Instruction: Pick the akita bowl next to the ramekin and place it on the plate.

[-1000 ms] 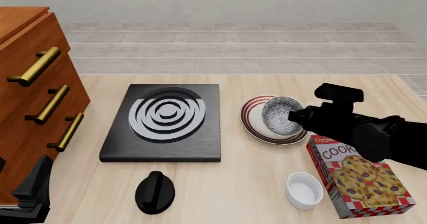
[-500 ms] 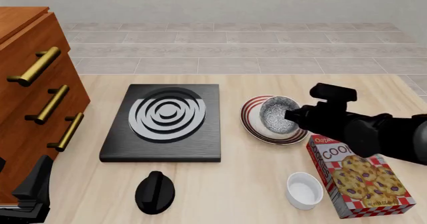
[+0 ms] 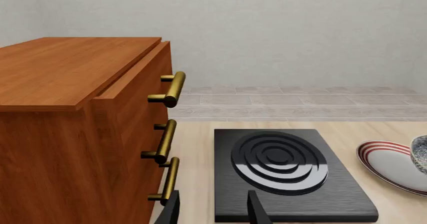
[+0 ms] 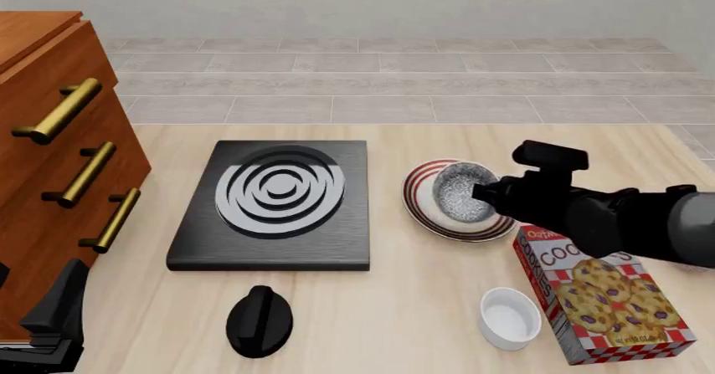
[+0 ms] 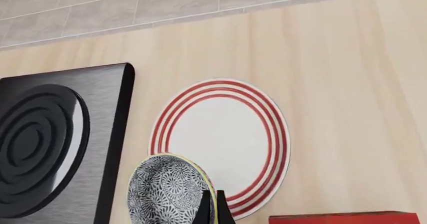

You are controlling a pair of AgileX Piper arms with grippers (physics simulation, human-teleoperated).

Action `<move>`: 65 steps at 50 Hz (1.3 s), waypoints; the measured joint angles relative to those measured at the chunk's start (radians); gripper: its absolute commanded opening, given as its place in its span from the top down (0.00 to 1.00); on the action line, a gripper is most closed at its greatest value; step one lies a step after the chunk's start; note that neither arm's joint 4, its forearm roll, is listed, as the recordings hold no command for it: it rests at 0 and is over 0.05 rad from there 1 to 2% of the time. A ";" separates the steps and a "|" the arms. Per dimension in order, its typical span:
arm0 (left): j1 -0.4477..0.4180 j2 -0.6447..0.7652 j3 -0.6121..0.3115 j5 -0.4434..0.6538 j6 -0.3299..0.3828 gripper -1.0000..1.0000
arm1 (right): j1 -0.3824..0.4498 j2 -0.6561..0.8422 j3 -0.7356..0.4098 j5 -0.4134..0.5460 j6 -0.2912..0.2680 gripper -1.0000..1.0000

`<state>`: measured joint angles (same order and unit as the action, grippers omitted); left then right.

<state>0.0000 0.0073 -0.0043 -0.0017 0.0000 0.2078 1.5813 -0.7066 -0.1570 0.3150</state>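
Observation:
The akita bowl [image 4: 463,192], speckled grey inside, hangs tilted over the red-ringed plate [image 4: 419,198]. My right gripper [image 4: 488,194] is shut on the bowl's right rim. In the right wrist view the bowl's light grey patterned inside [image 5: 170,191] sits beside the thin closed fingers [image 5: 215,210], over the plate [image 5: 220,139]. Whether the bowl touches the plate I cannot tell. The white ramekin [image 4: 510,317] stands near the front edge beside the cookie box. My left gripper [image 3: 213,213] is open and empty at the near left, by the dresser [image 3: 80,129]; the plate [image 3: 390,165] shows at that view's edge.
A black slab with white rings [image 4: 274,202] lies left of the plate. A black knob-like object [image 4: 259,320] sits in front of it. A red cookie box [image 4: 604,294] lies at the right, under my right arm. The wooden dresser [image 4: 56,156] with brass handles fills the left side.
My right gripper has carried the bowl a little left and lower over the plate. The left arm has not moved.

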 measured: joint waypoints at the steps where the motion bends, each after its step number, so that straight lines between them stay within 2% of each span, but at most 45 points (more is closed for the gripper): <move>1: 0.000 0.000 0.000 0.000 0.000 0.00 | -0.001 0.003 -0.001 -0.001 0.000 1.00; 34: 0.000 0.000 0.000 0.000 0.000 0.00 | -0.035 0.110 -0.046 -0.033 -0.013 1.00; 65: 0.000 0.000 0.000 0.000 0.000 0.00 | -0.039 0.187 -0.074 -0.068 -0.002 1.00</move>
<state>0.0000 0.0073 -0.0043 -0.0017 0.0000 0.1693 1.7683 -0.7805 -0.2255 0.3125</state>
